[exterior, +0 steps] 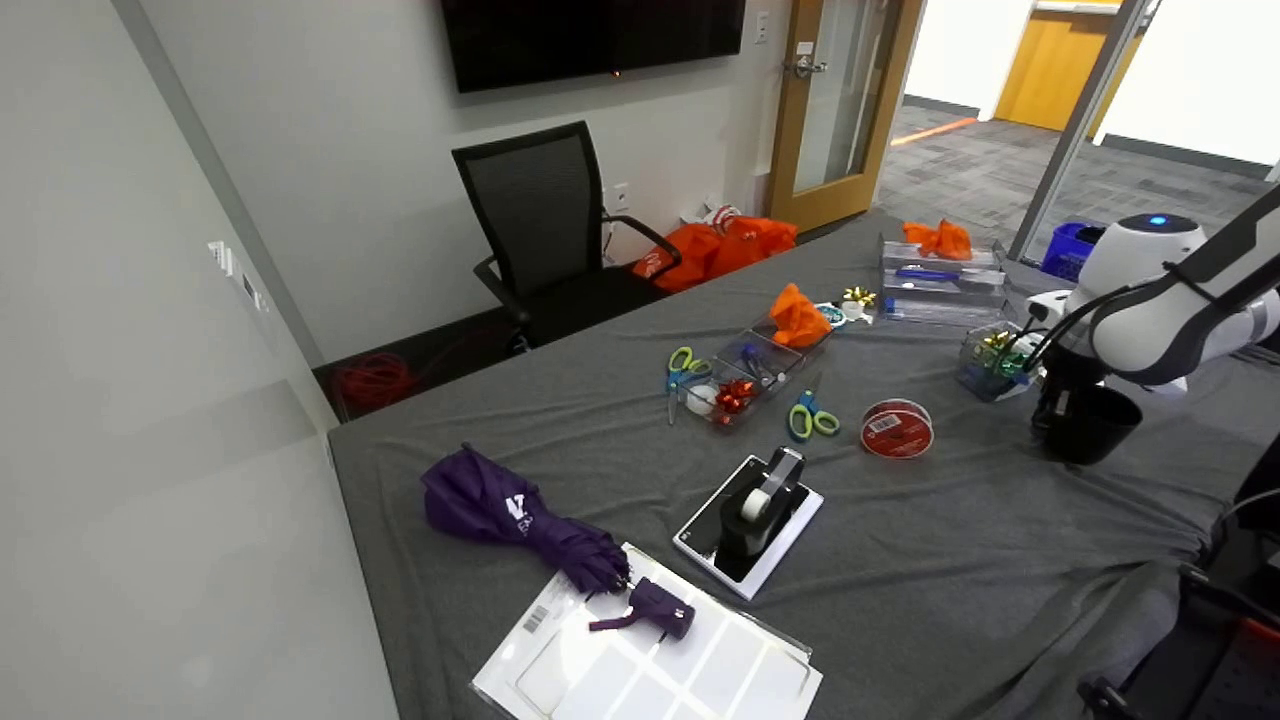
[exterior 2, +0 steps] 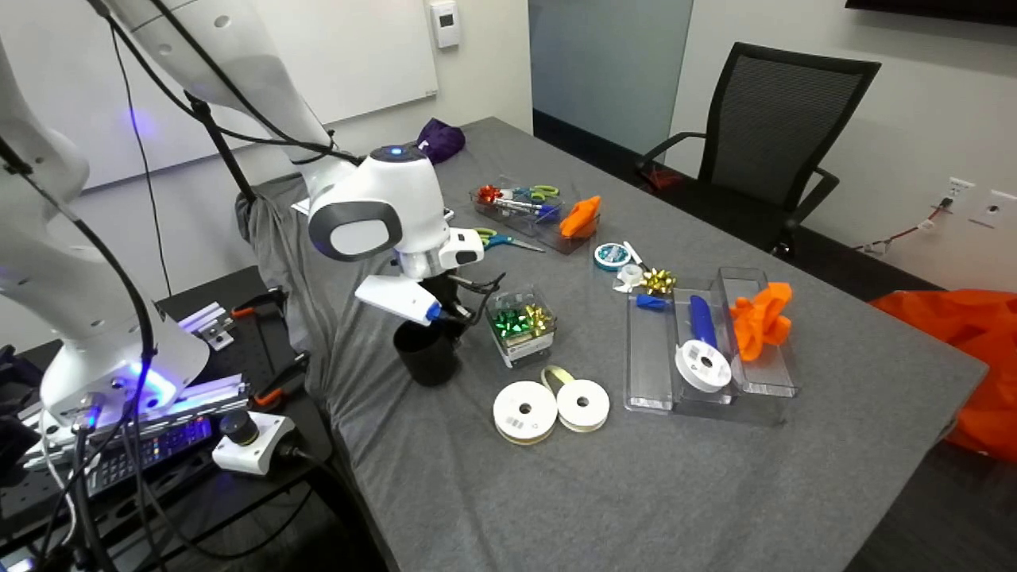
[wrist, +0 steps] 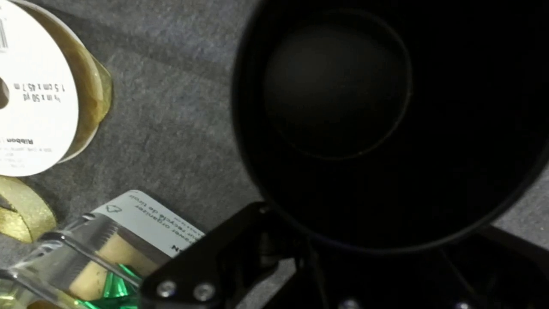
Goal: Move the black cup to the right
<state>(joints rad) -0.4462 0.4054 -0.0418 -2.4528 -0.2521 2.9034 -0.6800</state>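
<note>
A black cup gapes at the wrist camera near a clear box on a gray-draped table, the gripper at its side, fingertips hidden, so whether they hold it cannot be told. Likely light, stiff and slightly slick, the cup should take an even squeeze across its outer wall, below the rim. The wrist view reaches its inner floor, unseen in both exterior views, but misses a red spool caught in an exterior view.

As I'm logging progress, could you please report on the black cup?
Gripper at black cup, grip unclear. Cup mouth up. Clear box nearby, may obstruct.
</note>
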